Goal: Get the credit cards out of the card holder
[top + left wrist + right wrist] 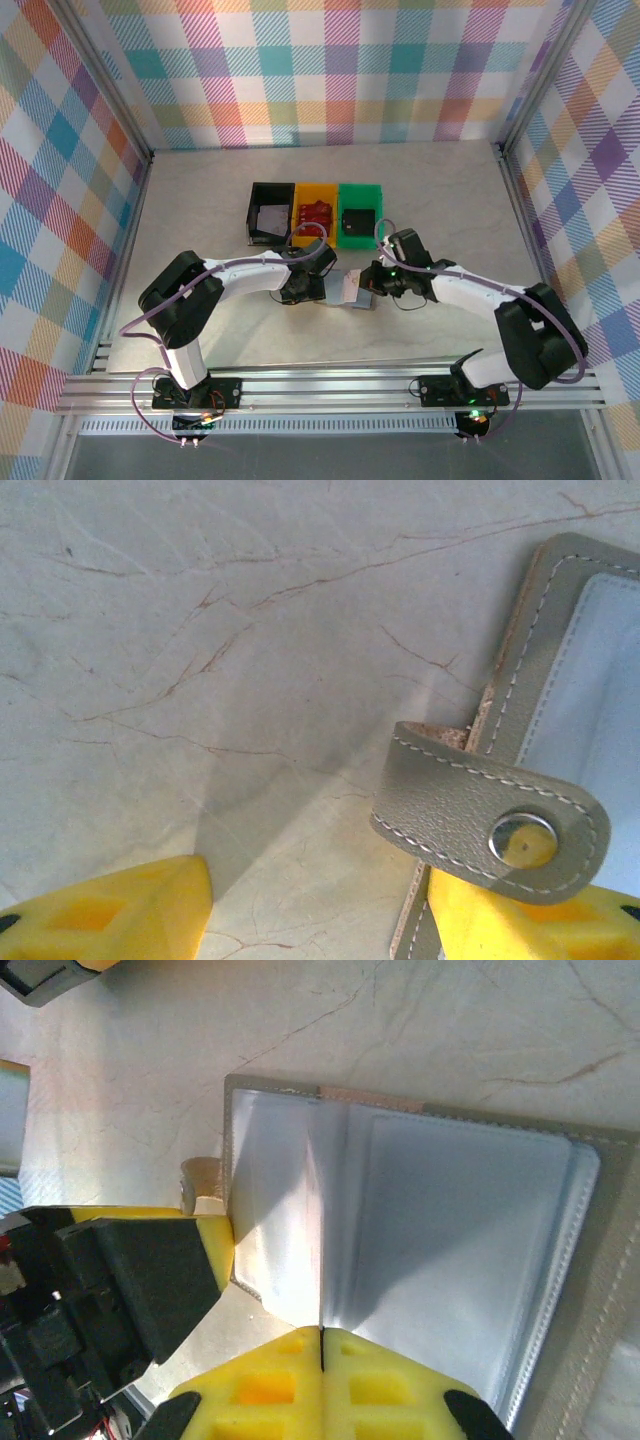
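The grey card holder [352, 292] lies open on the marble table between my two grippers. In the right wrist view its clear pockets [450, 1230] look pale, and the credit cards are hidden. My right gripper [321, 1332] is shut on a thin inner leaf of the holder, which stands edge-on above the fingertips. My left gripper [320, 915] is open at the holder's left edge [560, 660]. One of its yellow fingers [520, 925] rests on that edge beneath the snap strap [470, 800], and the other sits over bare table. In the top view the left gripper [318, 285] and right gripper [372, 283] flank the holder.
Three bins stand in a row just behind the holder: black [254, 212], yellow [317, 187] with red items, green [359, 188] with a dark item. Checked walls close in the left, right and back sides. A metal rail [330, 385] runs along the near edge.
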Robot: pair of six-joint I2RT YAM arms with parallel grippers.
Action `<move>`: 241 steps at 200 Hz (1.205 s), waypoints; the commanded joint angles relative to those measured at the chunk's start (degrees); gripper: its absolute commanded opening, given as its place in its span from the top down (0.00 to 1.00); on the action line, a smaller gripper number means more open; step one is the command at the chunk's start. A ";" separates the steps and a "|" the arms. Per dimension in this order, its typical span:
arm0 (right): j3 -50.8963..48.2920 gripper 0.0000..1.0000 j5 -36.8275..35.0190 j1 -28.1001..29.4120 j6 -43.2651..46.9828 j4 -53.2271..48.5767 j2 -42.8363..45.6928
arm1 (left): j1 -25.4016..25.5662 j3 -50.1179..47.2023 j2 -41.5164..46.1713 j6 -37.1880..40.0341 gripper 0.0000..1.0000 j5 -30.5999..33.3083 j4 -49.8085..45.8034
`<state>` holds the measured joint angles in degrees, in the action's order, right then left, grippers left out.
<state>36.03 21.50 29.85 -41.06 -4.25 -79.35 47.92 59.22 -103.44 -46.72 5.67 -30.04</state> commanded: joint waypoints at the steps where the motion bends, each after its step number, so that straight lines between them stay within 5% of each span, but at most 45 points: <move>1: -1.04 1.00 -0.14 -0.58 1.59 -1.89 2.87 | 2.55 -7.38 -10.72 -2.19 0.39 -15.27 13.61; 112: -3.89 1.00 1.26 -1.76 3.27 -3.51 17.86 | 1.40 -6.18 4.10 -0.15 0.37 -13.04 8.23; 188: -5.01 1.00 2.71 -2.34 2.10 -1.99 29.77 | 0.52 -11.18 31.63 1.03 0.29 -9.71 13.61; 241: -5.49 1.00 3.42 -2.60 -1.88 1.79 33.59 | 0.68 -23.25 45.49 -6.46 0.26 -10.95 33.36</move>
<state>31.42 23.33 27.68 -40.51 -6.15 -47.20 48.58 41.67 -59.96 -48.66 -4.08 -6.66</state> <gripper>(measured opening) 0.038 0.740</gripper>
